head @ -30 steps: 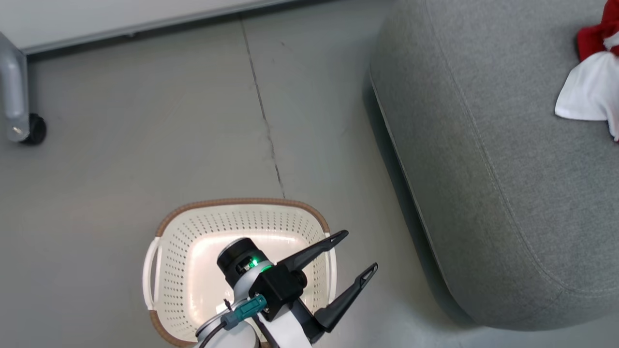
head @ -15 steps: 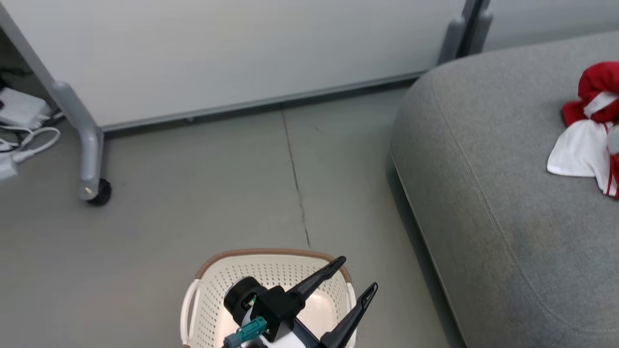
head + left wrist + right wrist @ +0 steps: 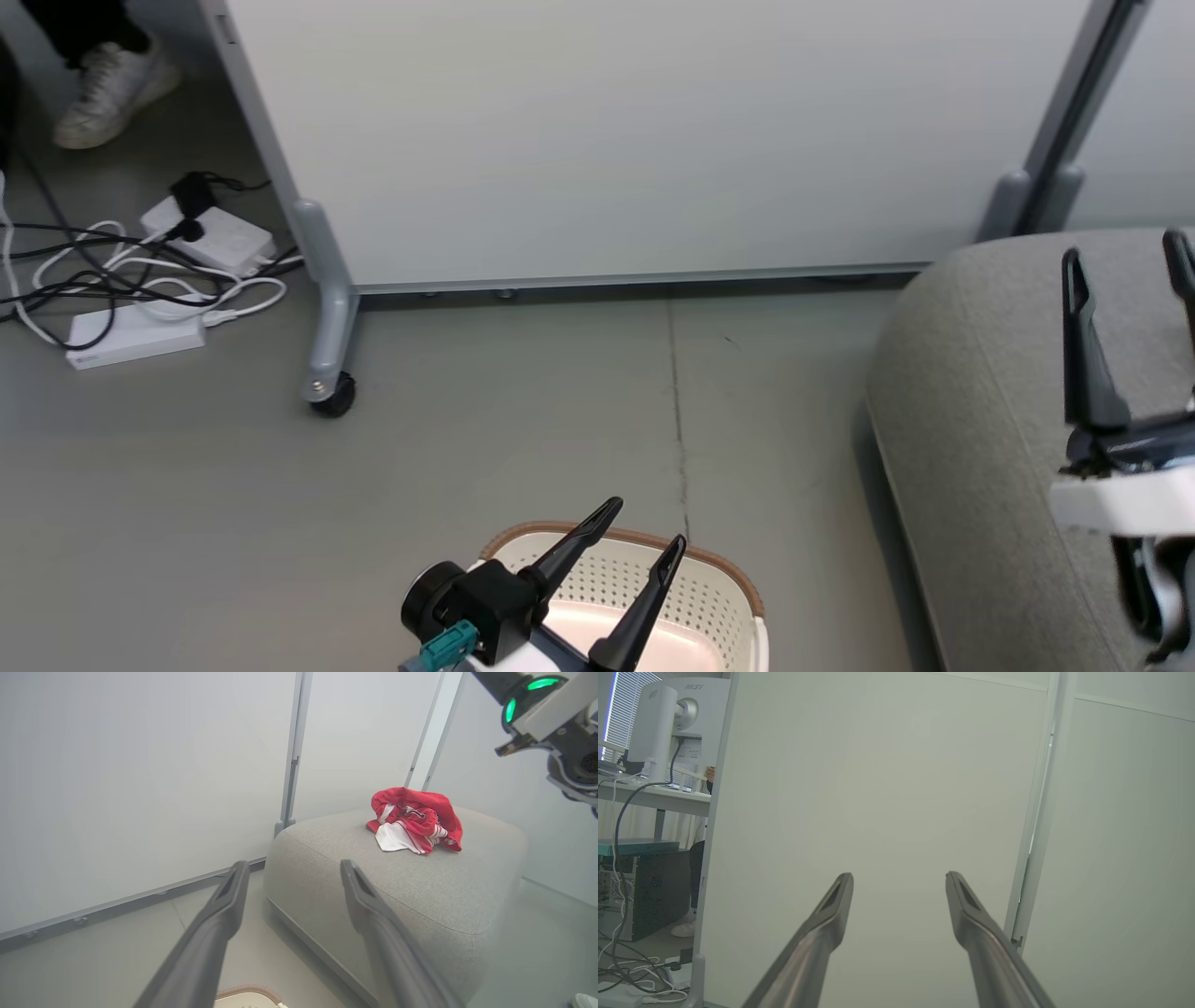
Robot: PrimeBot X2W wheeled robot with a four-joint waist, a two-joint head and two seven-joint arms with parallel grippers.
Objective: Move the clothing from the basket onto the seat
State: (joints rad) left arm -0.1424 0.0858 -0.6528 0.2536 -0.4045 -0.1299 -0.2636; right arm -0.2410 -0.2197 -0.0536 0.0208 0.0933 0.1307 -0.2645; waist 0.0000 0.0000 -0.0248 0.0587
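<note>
I'm holding both sets of jaws spread wide and empty, probably because the clothing (image 3: 413, 821) is already lying bunched on the seat (image 3: 420, 891) at 2 o'clock in my left wrist view, with the basket (image 3: 719, 574) sitting at 6.

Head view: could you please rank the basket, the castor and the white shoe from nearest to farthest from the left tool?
1. The basket, just beneath the left tool.
2. The castor, on the floor, left.
3. The white shoe, far upper left.
</note>
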